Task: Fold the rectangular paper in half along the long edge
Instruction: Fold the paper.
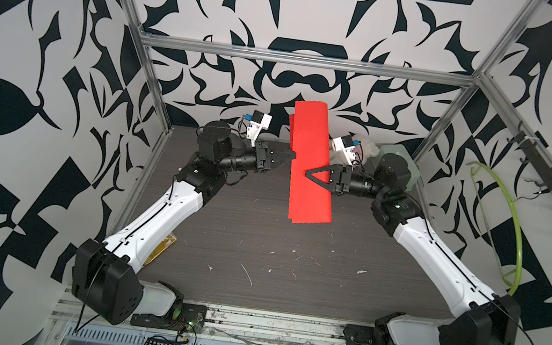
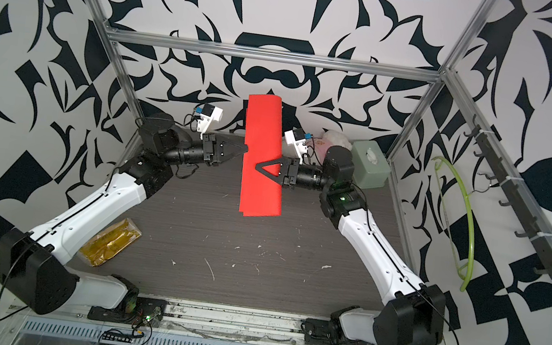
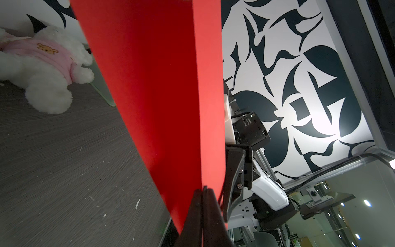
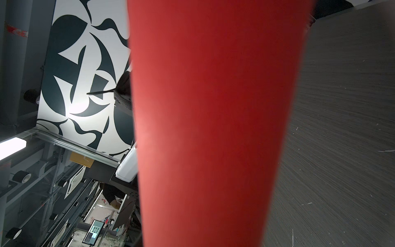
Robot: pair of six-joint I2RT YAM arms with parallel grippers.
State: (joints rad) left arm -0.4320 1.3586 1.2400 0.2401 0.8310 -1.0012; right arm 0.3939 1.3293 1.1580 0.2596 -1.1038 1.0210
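The red paper [image 1: 309, 130] runs long-ways front to back, the left gripper [image 1: 292, 155] pinched shut on its left edge, the right gripper [image 1: 308, 174] lying across it (grip not clear).

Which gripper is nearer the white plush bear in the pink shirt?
Right. The right gripper reaches across the bright red rectangular paper sheet from the white plush bear's side; the left gripper pinches the sheet's opposite edge, farther away.

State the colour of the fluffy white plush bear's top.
The top is pale pink, with an orange bear motif; clearest in the left wrist view.
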